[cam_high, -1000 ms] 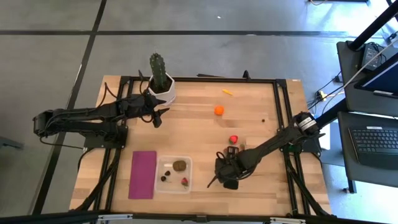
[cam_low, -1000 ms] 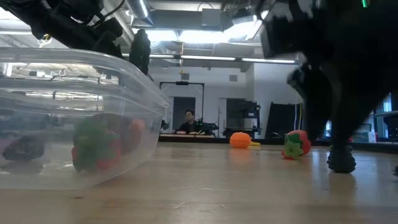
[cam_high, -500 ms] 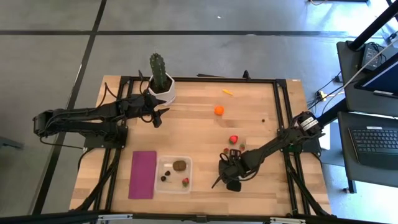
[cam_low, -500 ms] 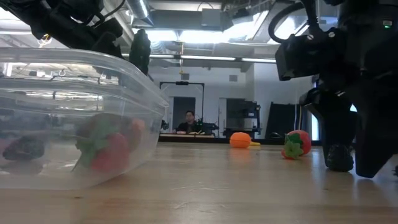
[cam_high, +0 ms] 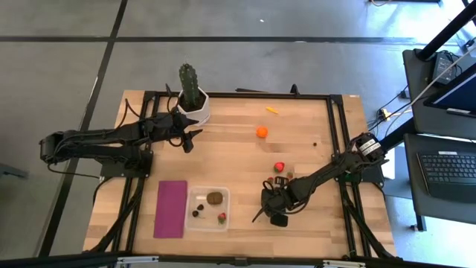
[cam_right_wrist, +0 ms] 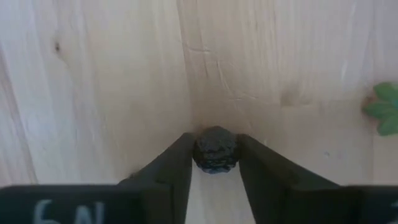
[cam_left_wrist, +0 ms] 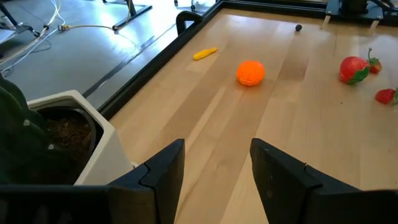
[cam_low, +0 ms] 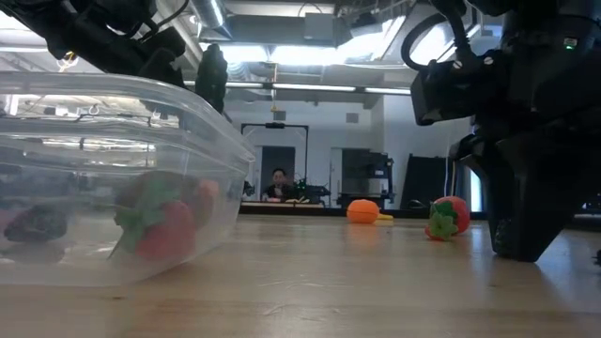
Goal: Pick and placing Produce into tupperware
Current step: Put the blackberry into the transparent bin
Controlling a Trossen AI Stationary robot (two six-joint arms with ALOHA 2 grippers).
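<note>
The clear tupperware (cam_high: pixel 207 209) (cam_low: pixel 113 178) stands near the table's near edge and holds a kiwi (cam_high: pixel 215 198), dark berries (cam_high: pixel 198 210) and a strawberry (cam_high: pixel 222 217) (cam_low: pixel 164 227). Out on the wood lie an orange ball (cam_high: pixel 262 132) (cam_left_wrist: pixel 250 72), a yellow piece (cam_high: pixel 273 110) (cam_left_wrist: pixel 204 54), a strawberry (cam_high: pixel 279 167) (cam_low: pixel 447 218) and a tiny berry (cam_high: pixel 314 144). My right gripper (cam_high: pixel 268 186) (cam_right_wrist: pixel 215 177), right of the tub, points down and is shut on a dark berry (cam_right_wrist: pixel 215 149). My left gripper (cam_high: pixel 190 141) (cam_left_wrist: pixel 214 168) hovers open and empty beside the cactus pot. My right gripper pinches the dark berry (cam_right_wrist: pixel 215 149) between its two fingertips (cam_right_wrist: pixel 177 165), one on each side of the small ball. The fingers come from above, pointing down at the wood. Whether the berry is clear of the table or rests on it, I cannot tell.
A tall green cactus in a white pot (cam_high: pixel 192 95) (cam_left_wrist: pixel 68 134) stands at the far left. A flat magenta rectangle (cam_high: pixel 172 208) lies left of the tub. A green strawberry leaf (cam_right_wrist: pixel 385 109) shows close to the right gripper. A person sits in the room behind (cam_low: pixel 278 183).
My right gripper has come down beside the tub and moved over the dark berry, which lay open on the wood a second ago and is now hidden behind the gripper in the low view. The strawberry inside the tub has rolled a little and settled.
</note>
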